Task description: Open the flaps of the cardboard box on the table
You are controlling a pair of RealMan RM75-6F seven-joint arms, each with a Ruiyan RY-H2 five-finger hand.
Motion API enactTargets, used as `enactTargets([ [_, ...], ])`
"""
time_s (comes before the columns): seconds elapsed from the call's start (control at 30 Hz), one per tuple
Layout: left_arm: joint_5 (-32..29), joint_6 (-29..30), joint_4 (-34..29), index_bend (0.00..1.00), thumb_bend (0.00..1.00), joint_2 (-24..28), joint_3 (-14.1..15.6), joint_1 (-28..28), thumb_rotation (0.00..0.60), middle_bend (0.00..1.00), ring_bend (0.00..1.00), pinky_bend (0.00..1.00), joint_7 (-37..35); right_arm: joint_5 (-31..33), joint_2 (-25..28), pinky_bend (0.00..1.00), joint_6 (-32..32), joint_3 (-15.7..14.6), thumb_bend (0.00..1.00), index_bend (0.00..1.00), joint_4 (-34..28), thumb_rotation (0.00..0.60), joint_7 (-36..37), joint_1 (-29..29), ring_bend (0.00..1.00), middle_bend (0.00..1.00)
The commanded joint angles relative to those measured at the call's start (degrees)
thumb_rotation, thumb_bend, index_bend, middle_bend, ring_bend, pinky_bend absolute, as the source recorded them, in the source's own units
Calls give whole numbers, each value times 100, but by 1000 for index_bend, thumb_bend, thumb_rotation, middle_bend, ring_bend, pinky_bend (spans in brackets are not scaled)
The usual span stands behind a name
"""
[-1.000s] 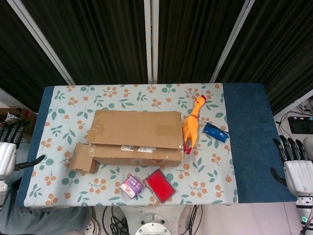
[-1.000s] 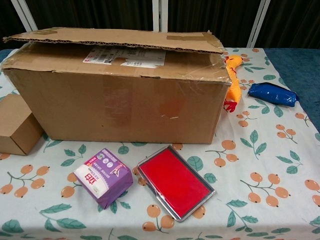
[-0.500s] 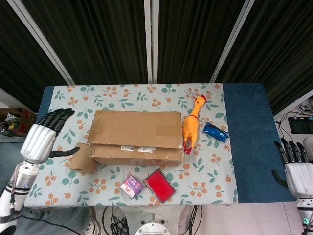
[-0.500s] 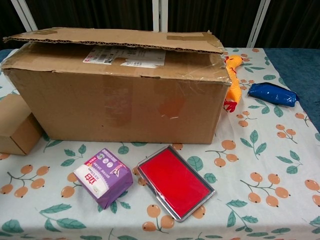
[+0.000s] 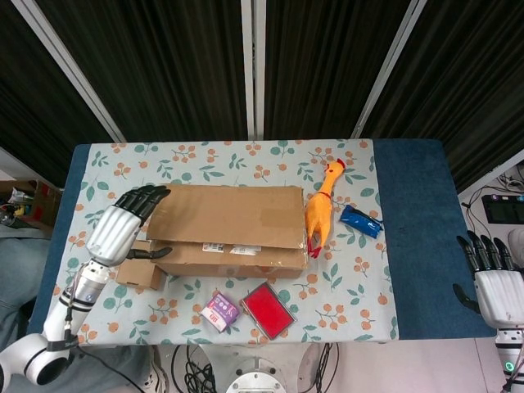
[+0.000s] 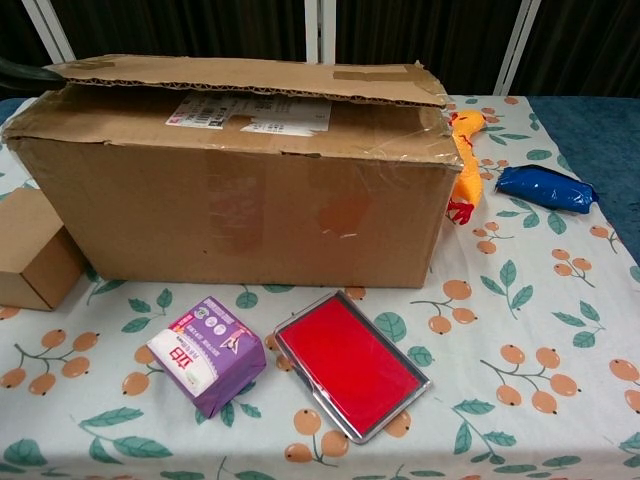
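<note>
The long cardboard box [image 5: 225,254] [image 6: 240,200] lies across the middle of the floral table. Its upper flap [image 5: 225,214] [image 6: 240,75] is slightly raised over the lower flap, which carries a white label. My left hand [image 5: 121,228] is at the box's left end. Its dark fingers [image 5: 147,196] reach onto the upper flap's left edge, and the thumb points at the box below, apart from them. In the chest view only a dark fingertip [image 6: 22,72] shows at that flap's corner. My right hand [image 5: 494,288] hangs open beyond the table's right side.
A small cardboard box [image 5: 137,270] [image 6: 35,250] sits against the big box's left end, under my left hand. A rubber chicken [image 5: 321,209] and a blue packet [image 5: 361,221] lie to the right. A purple packet [image 6: 205,352] and a red case [image 6: 350,362] lie in front.
My left hand has swung in from beyond the table's left edge to the box's left end, its fingers now at the upper flap. The box and my right hand have stayed put.
</note>
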Motion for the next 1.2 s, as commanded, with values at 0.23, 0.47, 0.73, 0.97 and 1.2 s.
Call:
enactTargets([
  [0.23,24,-171,281,104,0,-288,-4,-304,572,135,135,226,399,68,42,0,69,73,185,0,-27,600,36,-16,0,0],
  [0.47,26,47,498,104,0,-615,-109,-415,600,132,135,227,659,82,21,0,58,76,186,0,-51,600,-15,-13,0,0],
  [0.73,17,300,453,103,0,-627,-423,-589,600,126,135,227,901,127,40,0,54,94,186,0,-74,600,-4,-21,0,0],
  [0.97,-310,251,874,102,0,-775,-957,-1015,600,122,135,226,1055,112,78,0,144,112,185,0,-184,600,-20,-54,0,0],
  [1.2,-165,472,2522,85,0,-1535,-1291,-1757,600,17,117,225,962,112,95,0,247,116,186,0,-201,600,-4,-117,0,0],
])
